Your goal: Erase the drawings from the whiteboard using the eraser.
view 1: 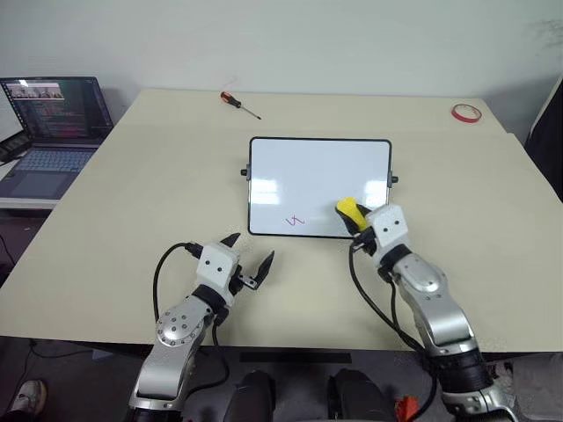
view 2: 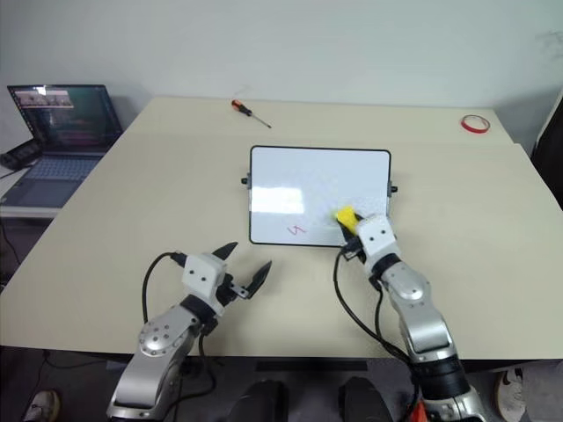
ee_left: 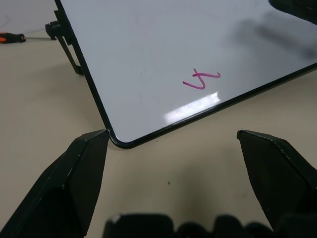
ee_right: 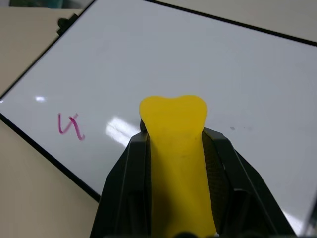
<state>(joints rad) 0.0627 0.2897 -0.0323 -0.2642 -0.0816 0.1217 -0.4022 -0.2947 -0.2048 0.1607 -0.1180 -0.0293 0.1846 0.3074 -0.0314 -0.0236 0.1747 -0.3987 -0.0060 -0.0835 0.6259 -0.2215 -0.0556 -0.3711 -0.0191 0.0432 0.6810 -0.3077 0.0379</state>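
The whiteboard [view 1: 318, 176] lies in the middle of the table, black-framed and glossy. One red drawing [view 1: 294, 221] sits near its front edge, left of centre; the left wrist view has it as a squiggle [ee_left: 200, 80]. My right gripper [view 1: 356, 220] is shut on the yellow eraser [ee_right: 176, 158]. The eraser's tip [view 1: 349, 209] is over the board's front right part, to the right of the squiggle [ee_right: 70, 126]. My left gripper [view 1: 250, 251] is open and holds nothing. It hovers over the table just in front of the board's front left corner [ee_left: 119, 141].
A red-handled screwdriver [view 1: 239, 102] lies at the back of the table and a red tape ring [view 1: 465, 112] at the back right. An open laptop [view 1: 53, 123] stands on a lower surface to the left. Bare tabletop [view 1: 132, 211] surrounds the board.
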